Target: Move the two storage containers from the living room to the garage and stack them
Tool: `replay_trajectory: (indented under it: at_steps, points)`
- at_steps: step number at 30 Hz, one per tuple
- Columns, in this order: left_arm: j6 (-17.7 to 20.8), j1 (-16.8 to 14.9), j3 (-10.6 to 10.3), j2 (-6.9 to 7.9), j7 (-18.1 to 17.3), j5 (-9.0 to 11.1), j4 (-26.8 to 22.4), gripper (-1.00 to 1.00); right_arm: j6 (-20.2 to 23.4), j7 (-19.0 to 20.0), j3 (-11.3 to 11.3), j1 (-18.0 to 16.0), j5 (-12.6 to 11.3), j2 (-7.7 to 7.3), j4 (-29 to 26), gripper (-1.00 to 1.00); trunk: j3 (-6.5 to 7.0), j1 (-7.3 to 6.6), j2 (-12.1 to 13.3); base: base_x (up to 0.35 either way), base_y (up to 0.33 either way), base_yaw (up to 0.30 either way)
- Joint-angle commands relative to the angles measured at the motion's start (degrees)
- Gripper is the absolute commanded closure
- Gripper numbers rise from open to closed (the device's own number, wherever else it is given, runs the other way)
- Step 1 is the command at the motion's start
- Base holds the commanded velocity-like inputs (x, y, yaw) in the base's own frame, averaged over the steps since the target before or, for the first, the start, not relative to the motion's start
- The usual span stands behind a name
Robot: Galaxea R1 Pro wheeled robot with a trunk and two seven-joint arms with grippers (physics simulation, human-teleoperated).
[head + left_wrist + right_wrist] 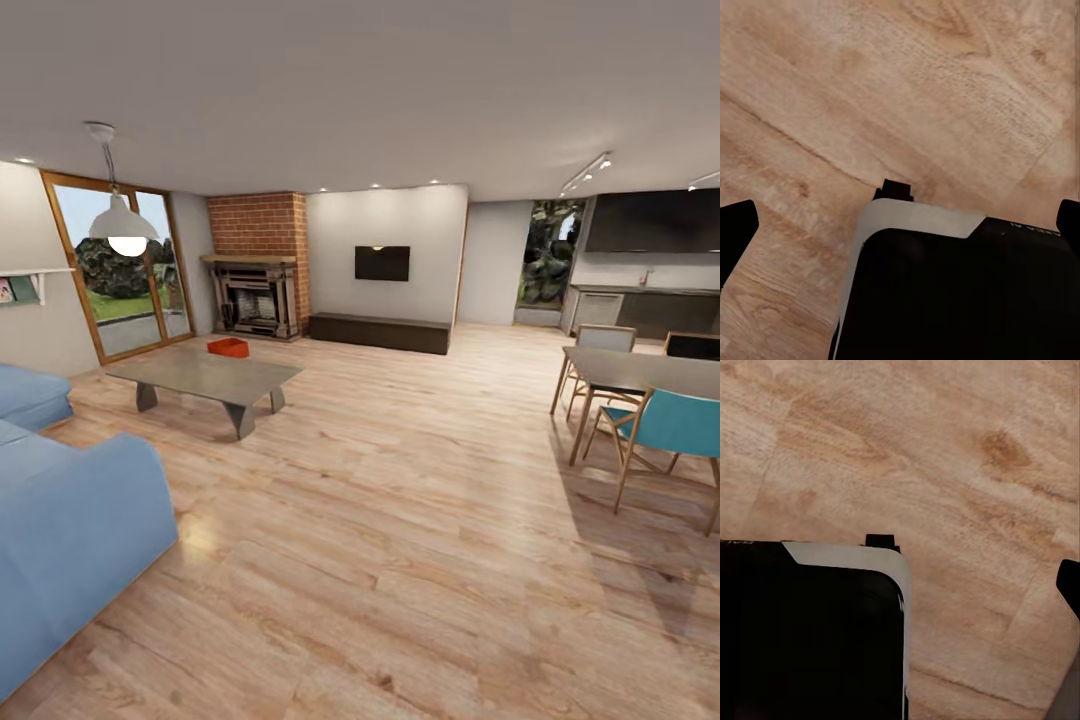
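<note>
I am in the living room, on its light wood-plank floor (400,520). One red-orange open-top storage container (228,347) sits on the floor just beyond the grey low table (205,377), well ahead and to the left. My left gripper (900,221) hangs open over the planks, with a black fingertip (735,229) at each edge of its wrist view and nothing between them. My right gripper (900,581) is also open and empty; one fingertip (1069,585) shows at the edge. The garage is out of view.
The blue sofa (70,520) fills the near left. A white pendant lamp (123,225) hangs over the table. A dining table (640,372) with chairs (672,425) stands at the right. The brick fireplace (255,270) is at the back. My dark base (960,300) shows below both wrists.
</note>
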Motion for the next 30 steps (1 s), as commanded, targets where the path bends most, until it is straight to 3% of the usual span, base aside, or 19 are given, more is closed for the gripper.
replay_trajectory:
  at_steps: [1, 30]
  points:
    - [-0.13, -0.04, -0.49, -0.01, 0.14, 0.43, 0.01, -1.00, -0.33, -0.11, 0.46, -0.08, -0.37, 0.03, 0.18, -1.00, -0.09, 0.04, -0.06, 0.323, 0.000, 0.000]
    - [-0.13, -0.03, -0.47, 0.00, 0.14, 0.43, 0.01, -1.00, -0.33, -0.11, 0.46, -0.08, -0.37, 0.19, 0.18, -1.00, -0.09, 0.04, -0.06, 0.323, 0.000, 0.000]
